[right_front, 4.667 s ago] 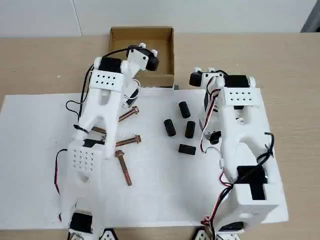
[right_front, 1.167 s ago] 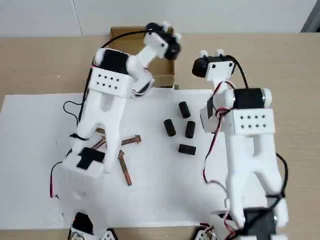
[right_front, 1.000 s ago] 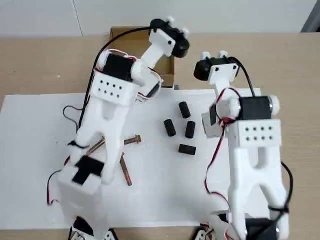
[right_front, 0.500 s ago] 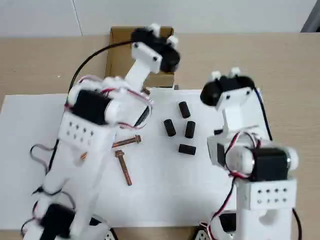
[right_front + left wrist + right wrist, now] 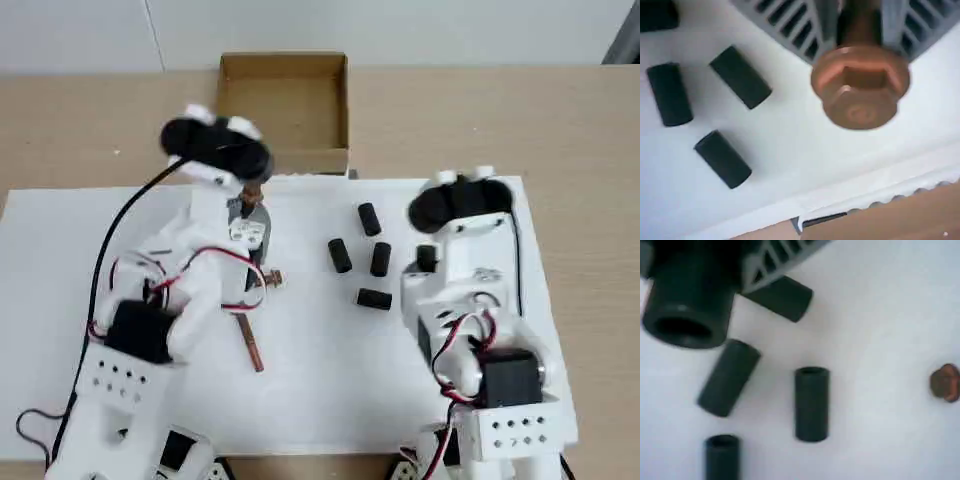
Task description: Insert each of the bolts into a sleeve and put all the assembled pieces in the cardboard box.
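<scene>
Both arms have drawn back from the brown cardboard box (image 5: 285, 100) over the white paper sheet (image 5: 60, 260). The left gripper (image 5: 856, 22) pinches a copper hex-head bolt (image 5: 860, 87) by its shank. The right gripper (image 5: 705, 265) clamps a black cylindrical sleeve (image 5: 690, 305) above four loose sleeves (image 5: 369, 219). Two more bolts (image 5: 248, 338) lie on the sheet.

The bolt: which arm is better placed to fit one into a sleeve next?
Left, likely: the left tool is shut on a bolt, and the right tool holds a sleeve, open end showing.
</scene>
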Robot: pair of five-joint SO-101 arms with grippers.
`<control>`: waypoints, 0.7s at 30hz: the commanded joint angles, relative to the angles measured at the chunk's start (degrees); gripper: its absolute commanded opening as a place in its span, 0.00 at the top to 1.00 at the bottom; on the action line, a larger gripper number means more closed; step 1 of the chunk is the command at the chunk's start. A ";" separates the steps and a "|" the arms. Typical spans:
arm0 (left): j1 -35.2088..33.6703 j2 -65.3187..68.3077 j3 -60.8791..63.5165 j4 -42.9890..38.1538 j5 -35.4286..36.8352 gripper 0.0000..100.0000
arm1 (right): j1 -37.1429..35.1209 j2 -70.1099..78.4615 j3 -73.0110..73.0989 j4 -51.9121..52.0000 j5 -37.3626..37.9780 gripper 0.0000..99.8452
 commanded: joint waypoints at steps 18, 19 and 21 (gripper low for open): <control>-0.18 -18.55 15.78 -12.40 32.26 0.99 | -22.46 -18.07 20.48 -18.95 -1.49 1.00; -0.18 -19.08 15.96 -12.40 32.79 0.99 | -23.34 -19.21 21.45 -19.38 -0.53 1.00; 0.09 -20.13 16.13 -12.40 34.37 0.99 | -25.10 -20.97 23.03 -19.47 1.67 1.00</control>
